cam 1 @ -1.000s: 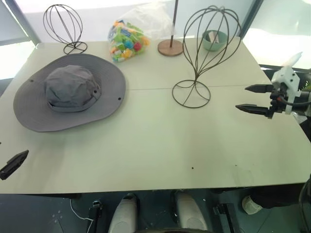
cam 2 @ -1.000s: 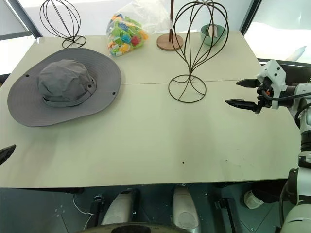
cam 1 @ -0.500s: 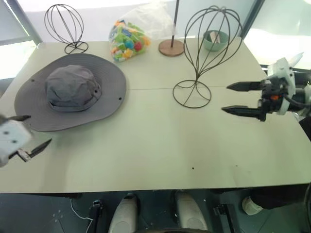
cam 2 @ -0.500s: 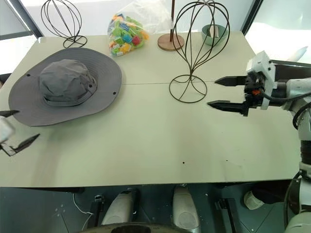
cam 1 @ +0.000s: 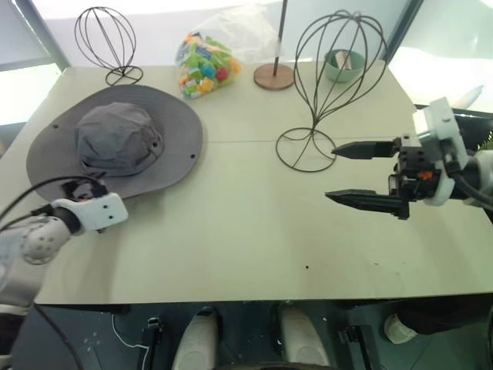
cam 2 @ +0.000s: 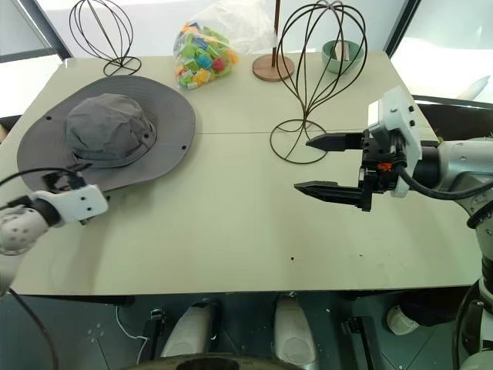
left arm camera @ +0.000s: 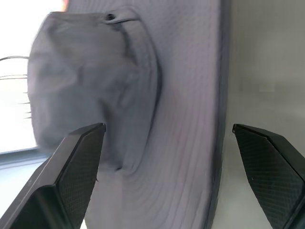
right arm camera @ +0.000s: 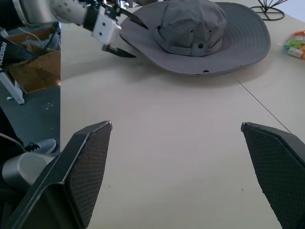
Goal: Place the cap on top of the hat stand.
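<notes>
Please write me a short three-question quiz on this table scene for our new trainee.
1. True or false: the hat already sits on the tall wire stand.
2. Which gripper is at the hat's brim: A) left B) right?
3. Fill in: the bag of coloured blocks lies between the small wire stand and a round ____ base.

Key: 1 false; 2 A; 3 wooden.

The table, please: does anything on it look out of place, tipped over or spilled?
Nothing stands out. The cap lies flat, brim down, on the table; the hat stand and the smaller stand are upright, and the bag of blocks looks closed, with nothing spilled.
</notes>
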